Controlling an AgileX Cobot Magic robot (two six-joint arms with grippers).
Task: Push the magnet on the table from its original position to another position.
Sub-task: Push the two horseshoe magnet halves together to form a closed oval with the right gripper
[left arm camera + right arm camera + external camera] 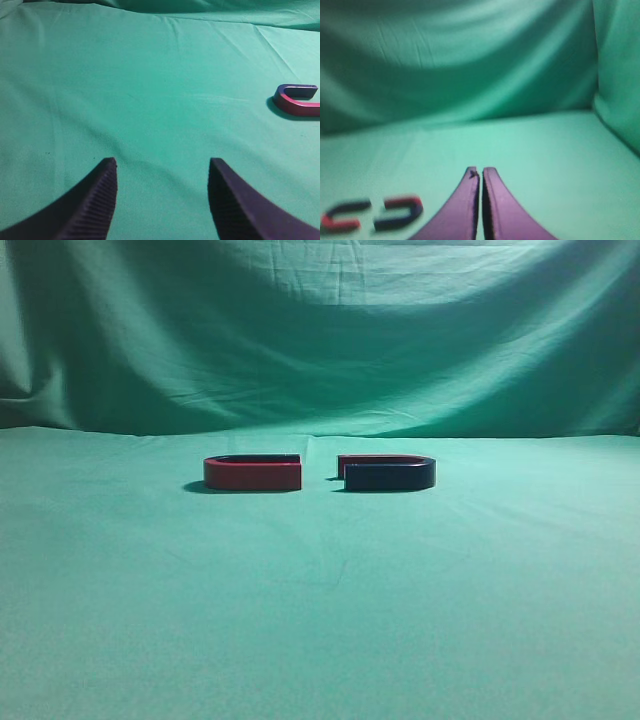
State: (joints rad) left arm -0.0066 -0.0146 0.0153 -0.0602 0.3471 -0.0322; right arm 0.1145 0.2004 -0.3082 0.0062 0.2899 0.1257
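The magnet [388,476] lies flat on the table [320,620], right of centre, its navy arm facing the camera, its red arm behind and its open end to the left. It shows blurred at the lower left of the right wrist view [400,214]. My right gripper [480,171] is shut and empty above the cloth, to the right of the magnet and apart from it. My left gripper [163,162] is open and empty over bare cloth. Neither gripper shows in the exterior view.
A second U-shaped magnet [252,473] with its red arm facing the camera lies just left of the task magnet, a small gap between their open ends. It shows at the right edge of the left wrist view [297,100] and in the right wrist view [339,221]. Green cloth hangs behind.
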